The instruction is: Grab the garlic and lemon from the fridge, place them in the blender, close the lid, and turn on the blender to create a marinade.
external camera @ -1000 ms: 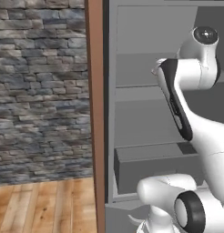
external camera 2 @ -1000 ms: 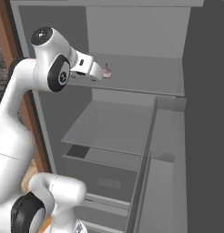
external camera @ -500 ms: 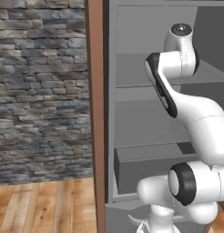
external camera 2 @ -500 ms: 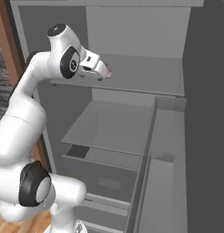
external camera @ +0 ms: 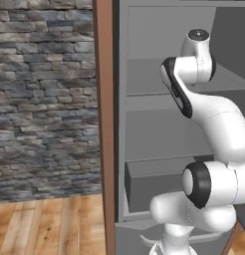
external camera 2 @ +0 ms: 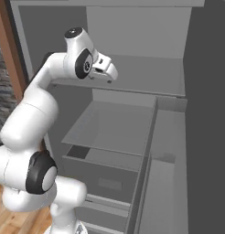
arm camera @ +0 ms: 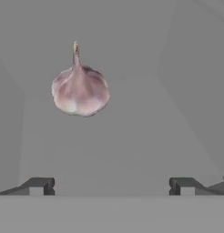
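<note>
Your gripper (arm camera: 111, 186) is spread wide with nothing between its fingertips, pointing into the fridge (external camera 2: 132, 41) along the upper shelf (external camera 2: 146, 75). In the hand view the two dark tips sit far apart at the bottom and the garlic (arm camera: 80, 90) lies ahead of them on the grey shelf floor, left of the midline and well short of the jaws, tip pointing up in that view. Over the last second the arm has swung: the wrist has risen and moved inward along the shelf, and in the right base view the hand now sits over the spot where the pinkish bulb was visible a second ago, so that view no longer gives you the bulb. Read this as the approach to the first pick closing in, with nothing grasped yet. The hand view is your only guide to the offset between tips and bulb; judging from it, you need to shift toward the bulb and advance before closing. The right base view gives what the hand view lacks: the hand's height over the shelf, the lower shelf (external camera 2: 109, 128) and the drawer (external camera 2: 105, 176) below. The left base view shows the arm's elbow (external camera: 177, 92), the brown wooden frame (external camera: 104, 124) and the stone wall (external camera: 45, 99). The lemon cannot be picked out in these pictures.
</note>
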Robot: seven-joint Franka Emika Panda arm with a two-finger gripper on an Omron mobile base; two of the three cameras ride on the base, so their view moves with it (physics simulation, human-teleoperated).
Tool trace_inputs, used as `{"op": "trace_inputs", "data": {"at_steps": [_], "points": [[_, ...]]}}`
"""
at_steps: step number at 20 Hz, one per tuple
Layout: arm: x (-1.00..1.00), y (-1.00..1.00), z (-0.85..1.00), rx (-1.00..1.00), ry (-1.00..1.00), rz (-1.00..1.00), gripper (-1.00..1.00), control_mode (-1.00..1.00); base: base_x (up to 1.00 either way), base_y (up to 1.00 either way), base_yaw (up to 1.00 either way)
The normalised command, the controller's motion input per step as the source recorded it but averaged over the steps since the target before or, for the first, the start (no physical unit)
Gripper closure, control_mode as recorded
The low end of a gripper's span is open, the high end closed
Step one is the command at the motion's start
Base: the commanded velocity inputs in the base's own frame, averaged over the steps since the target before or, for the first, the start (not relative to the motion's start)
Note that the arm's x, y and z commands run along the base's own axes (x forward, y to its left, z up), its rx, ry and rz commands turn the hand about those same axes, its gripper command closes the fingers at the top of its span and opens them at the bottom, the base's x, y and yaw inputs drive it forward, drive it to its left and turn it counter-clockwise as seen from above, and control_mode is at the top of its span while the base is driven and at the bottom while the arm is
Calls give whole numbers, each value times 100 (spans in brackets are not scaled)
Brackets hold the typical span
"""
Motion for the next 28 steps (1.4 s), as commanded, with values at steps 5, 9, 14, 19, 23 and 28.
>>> {"op": "trace_inputs", "data": {"at_steps": [5, 9, 14, 19, 23, 28], "points": [[55, 0, 0, 0, 0, 0, -100, -100, 0, 0, 0], [51, 0, -1, 0, 0, 0, -100, -100, 0, 0, 0], [51, 0, -9, 0, 0, 0, -100, -100, 0, 0, 0], [45, 0, -13, 2, 0, 0, -100, -100, 0, 0, 0], [4, -1, -35, 3, 0, 0, 100, -100, 0, 0, 0], [-7, 0, -44, 1, 0, 1, 100, -100, 0, 0, 0]]}}
